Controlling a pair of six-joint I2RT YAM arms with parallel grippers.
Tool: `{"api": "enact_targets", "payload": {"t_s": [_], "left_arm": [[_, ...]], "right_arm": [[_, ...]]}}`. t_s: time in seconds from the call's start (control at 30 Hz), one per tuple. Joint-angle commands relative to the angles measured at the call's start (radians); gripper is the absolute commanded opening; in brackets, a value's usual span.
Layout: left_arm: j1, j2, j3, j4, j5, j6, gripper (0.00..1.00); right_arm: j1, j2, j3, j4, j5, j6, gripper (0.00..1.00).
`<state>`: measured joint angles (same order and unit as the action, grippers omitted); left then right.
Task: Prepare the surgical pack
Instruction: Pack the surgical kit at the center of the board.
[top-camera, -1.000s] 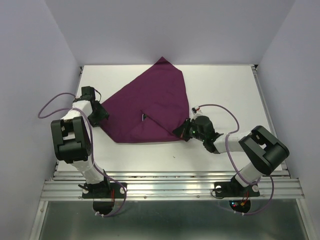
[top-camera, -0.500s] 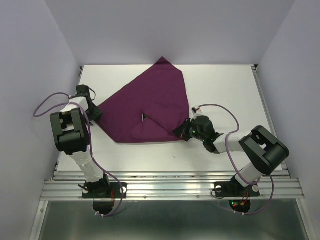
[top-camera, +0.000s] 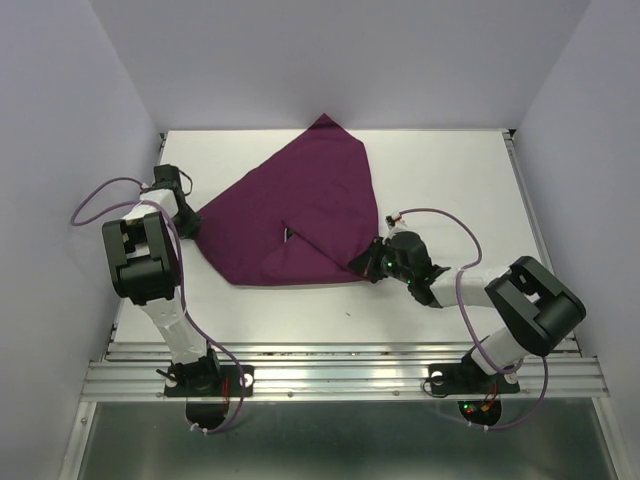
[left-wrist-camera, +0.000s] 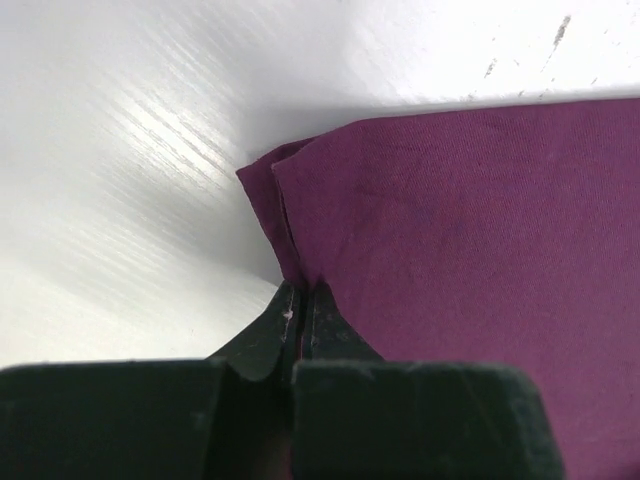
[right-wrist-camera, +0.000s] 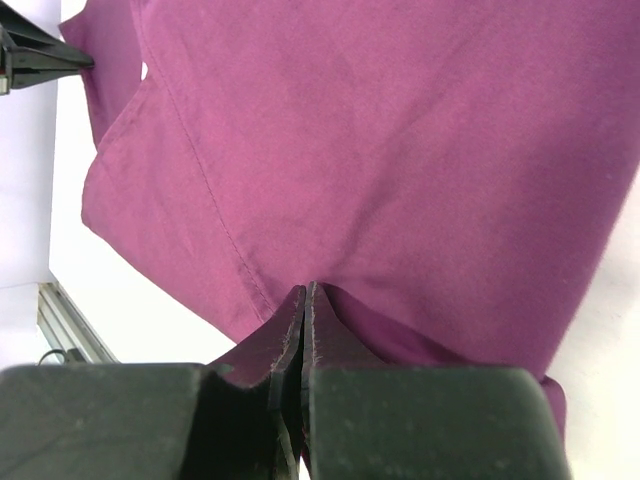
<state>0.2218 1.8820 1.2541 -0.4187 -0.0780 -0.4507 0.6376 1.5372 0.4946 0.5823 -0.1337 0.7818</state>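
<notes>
Clamped on the purple cloth atop the bench: left claw at its left corner, right claw at its near right corner.

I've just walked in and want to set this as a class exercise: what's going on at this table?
Two robot arms are handling a dark purple cloth that lies loosely folded on the white table. The left arm has its jaws shut on the cloth's left corner. The right arm has its jaws shut on the cloth's near right corner. No tray, gauze or instruments are in sight.
</notes>
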Motion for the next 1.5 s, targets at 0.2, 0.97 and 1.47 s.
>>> {"api": "enact_targets", "payload": {"t_s": [0.2, 0.97, 1.47], "left_arm": [[-0.091, -0.263, 0.050, -0.023, 0.073, 0.090, 0.00], [-0.676, -0.321, 0.306, 0.015, 0.198, -0.146, 0.00], [-0.845, -0.035, 0.473, 0.150, 0.230, -0.362, 0.00]], "right_arm": [[0.014, -0.225, 0.079, -0.288, 0.129, -0.087, 0.02], [0.014, -0.253, 0.050, -0.433, 0.221, -0.088, 0.03], [0.014, -0.282, 0.039, -0.483, 0.243, -0.075, 0.03]]}}
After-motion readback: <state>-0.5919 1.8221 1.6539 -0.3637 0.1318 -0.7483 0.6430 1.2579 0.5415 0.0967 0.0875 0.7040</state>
